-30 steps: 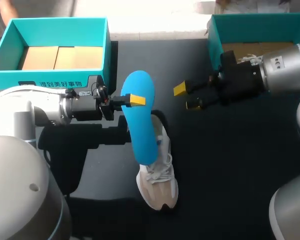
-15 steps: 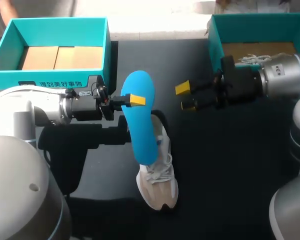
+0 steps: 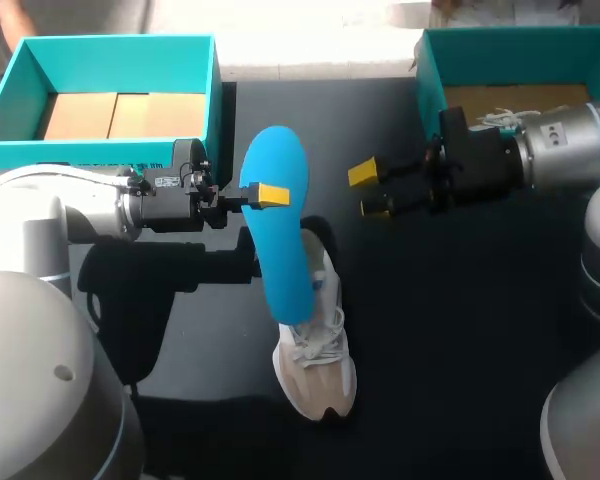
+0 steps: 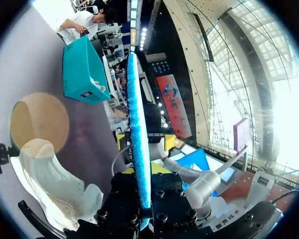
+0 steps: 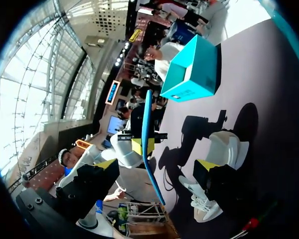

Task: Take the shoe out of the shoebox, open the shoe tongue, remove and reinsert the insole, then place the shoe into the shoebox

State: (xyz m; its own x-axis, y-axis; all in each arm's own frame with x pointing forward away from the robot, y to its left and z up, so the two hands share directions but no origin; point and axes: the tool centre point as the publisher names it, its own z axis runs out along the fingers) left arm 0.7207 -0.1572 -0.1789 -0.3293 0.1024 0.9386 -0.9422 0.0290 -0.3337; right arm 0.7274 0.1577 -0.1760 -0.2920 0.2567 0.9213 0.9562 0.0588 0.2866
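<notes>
My left gripper (image 3: 268, 196) is shut on a blue insole (image 3: 280, 240) and holds it above the table over the heel of a white shoe (image 3: 318, 365). The shoe lies on the dark table with its toe toward the near edge. In the left wrist view the insole (image 4: 137, 124) runs edge-on out from between the fingers, and the shoe (image 4: 55, 184) lies beside it. My right gripper (image 3: 369, 190) stands open a short way to the right of the insole, holding nothing. In the right wrist view, the insole (image 5: 150, 144) and shoe (image 5: 224, 149) lie ahead of its fingers.
A teal shoebox (image 3: 205, 75) with a cardboard floor stands at the back left, just behind my left arm. A second teal box (image 3: 430, 70) stands at the back right, behind my right arm. Bare dark tabletop (image 3: 460, 340) stretches right of the shoe.
My left gripper has raised and tilted the insole slightly. The right gripper has edged a little, staying open near the insole. The shoe has not moved.
</notes>
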